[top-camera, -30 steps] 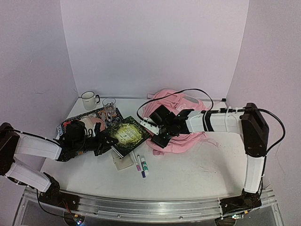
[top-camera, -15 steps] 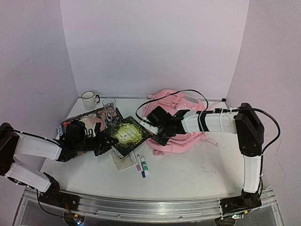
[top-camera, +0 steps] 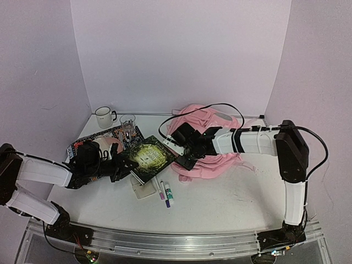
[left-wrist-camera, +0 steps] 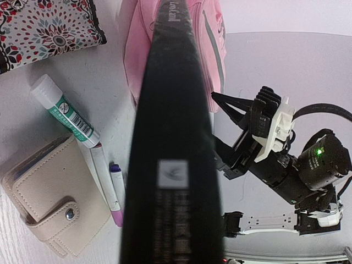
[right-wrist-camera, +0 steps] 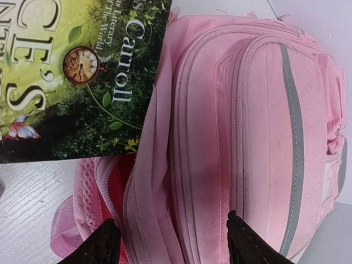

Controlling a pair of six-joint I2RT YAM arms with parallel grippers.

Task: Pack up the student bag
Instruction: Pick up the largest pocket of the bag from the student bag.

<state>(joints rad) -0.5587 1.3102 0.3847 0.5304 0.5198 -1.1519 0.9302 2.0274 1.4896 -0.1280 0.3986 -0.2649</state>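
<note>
Green-covered book (top-camera: pixel 147 157) pinched at its near edge by left end effector (top-camera: pixel 122 166), held tilted above counter (top-camera: pixel 231 198). Just beyond, right end effector (right-wrist-camera: pixel 173 241) spread, its 2 fingers straddling a zip panel of student bag (right-wrist-camera: pixel 247 137); contact unclear. Bag lies slumped at far centre-right of counter, directly under that end effector.

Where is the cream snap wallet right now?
Top view: the wallet lies on the table left of centre, just nearer than the green book, with a purple-capped marker at its right.
</note>
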